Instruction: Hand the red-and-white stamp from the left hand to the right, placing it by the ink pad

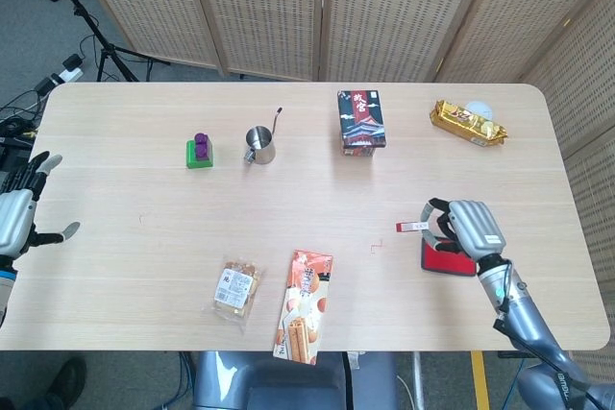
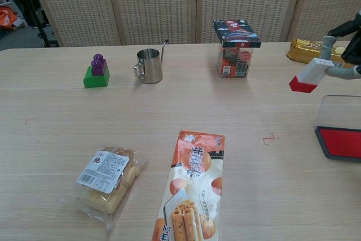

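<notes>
A pale wooden table point(image 1: 307, 180) seen from above, with folding wicker screens point(image 1: 317, 7) behind its far edge. At about four o'clock on the tabletop, the robot's right hand point(image 1: 466, 228) is raised above the table with its fingers curled around the red-and-white stamp point(image 1: 413, 227). The stamp sticks out sideways from the hand toward nine o'clock, its red end furthest from the hand; in the chest view the stamp point(image 2: 307, 77) hangs in the air, tilted, red face pointing down and left, clear of the table. Directly under and just beside that hand lies the ink pad point(image 1: 444, 258), a dark tray with a red surface and its clear lid standing open at the back. At the table's nine o'clock edge the left hand point(image 1: 21, 215) hovers well above the table, fingers spread apart and holding nothing. Elsewhere on the table: a green and purple toy block point(image 1: 200, 152) and a small steel pitcher point(image 1: 259, 145) at about eleven o'clock, a dark printed box point(image 1: 361, 120) at twelve, a gold snack packet point(image 1: 467, 122) at two, and near the six o'clock edge a clear-wrapped bread roll point(image 1: 235, 286) beside a long orange biscuit packet point(image 1: 305, 306).
</notes>
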Tool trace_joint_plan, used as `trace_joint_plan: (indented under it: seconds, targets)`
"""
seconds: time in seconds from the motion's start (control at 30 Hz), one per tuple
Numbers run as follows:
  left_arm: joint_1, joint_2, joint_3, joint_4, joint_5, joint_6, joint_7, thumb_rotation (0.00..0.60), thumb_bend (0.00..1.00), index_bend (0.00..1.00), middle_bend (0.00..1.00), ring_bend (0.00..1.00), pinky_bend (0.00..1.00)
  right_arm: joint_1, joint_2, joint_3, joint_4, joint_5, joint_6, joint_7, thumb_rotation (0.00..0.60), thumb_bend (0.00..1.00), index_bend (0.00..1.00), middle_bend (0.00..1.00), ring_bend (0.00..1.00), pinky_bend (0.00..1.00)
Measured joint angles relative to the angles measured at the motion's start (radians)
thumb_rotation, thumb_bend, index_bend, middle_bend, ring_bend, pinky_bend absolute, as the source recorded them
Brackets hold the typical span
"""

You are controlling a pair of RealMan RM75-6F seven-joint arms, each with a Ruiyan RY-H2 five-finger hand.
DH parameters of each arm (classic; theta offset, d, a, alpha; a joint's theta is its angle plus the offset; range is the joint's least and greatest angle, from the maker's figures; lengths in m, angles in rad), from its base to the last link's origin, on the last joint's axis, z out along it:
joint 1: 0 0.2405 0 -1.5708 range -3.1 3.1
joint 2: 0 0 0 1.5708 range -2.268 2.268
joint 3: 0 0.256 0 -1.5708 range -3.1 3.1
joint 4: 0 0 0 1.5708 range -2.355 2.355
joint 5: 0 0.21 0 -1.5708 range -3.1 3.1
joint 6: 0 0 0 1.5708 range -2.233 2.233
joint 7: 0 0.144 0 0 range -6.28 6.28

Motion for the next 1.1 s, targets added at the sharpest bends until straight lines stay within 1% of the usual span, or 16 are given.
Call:
trace_joint_plan:
  seconds: [0.13,0.23,0.37,0.47,0.67,1.1]
  targets:
    - [-0.001,0.000,-0.001,0.003,-0.002,-0.003,-0.003,0.600,0.21,0.00,0.00,0.00,0.00,0.046,-0.067,0.008,-0.003,0.075,-0.014,-0.125,0.600,0.76,0.59,0.94,0.96,1.00]
    - [-0.002,0.000,0.000,0.005,-0.004,-0.008,-0.004,0.600,0.21,0.00,0.00,0.00,0.00,0.080,-0.141,0.009,0.016,0.129,-0.021,-0.202,0.600,0.77,0.59,0.94,0.96,1.00]
    - [-0.003,0.002,0.000,0.006,-0.004,-0.011,-0.006,0.600,0.21,0.00,0.00,0.00,0.00,0.120,-0.244,0.004,0.082,0.206,-0.029,-0.282,0.600,0.77,0.59,0.94,0.96,1.00]
    - [-0.003,0.003,0.000,0.006,-0.005,-0.014,-0.008,0.600,0.21,0.00,0.00,0.00,0.00,0.136,-0.286,-0.003,0.123,0.240,-0.034,-0.312,0.600,0.77,0.59,0.94,0.96,1.00]
    - [-0.002,0.007,0.002,0.004,0.000,-0.016,-0.014,0.600,0.21,0.00,0.00,0.00,0.00,0.144,-0.321,-0.030,0.177,0.255,-0.043,-0.339,0.600,0.78,0.59,0.94,0.96,1.00]
    - [-0.007,0.003,0.007,0.002,0.000,-0.024,-0.002,0.600,0.21,0.00,0.00,0.00,0.00,0.135,-0.326,-0.050,0.215,0.242,-0.052,-0.329,0.600,0.78,0.59,0.94,0.96,1.00]
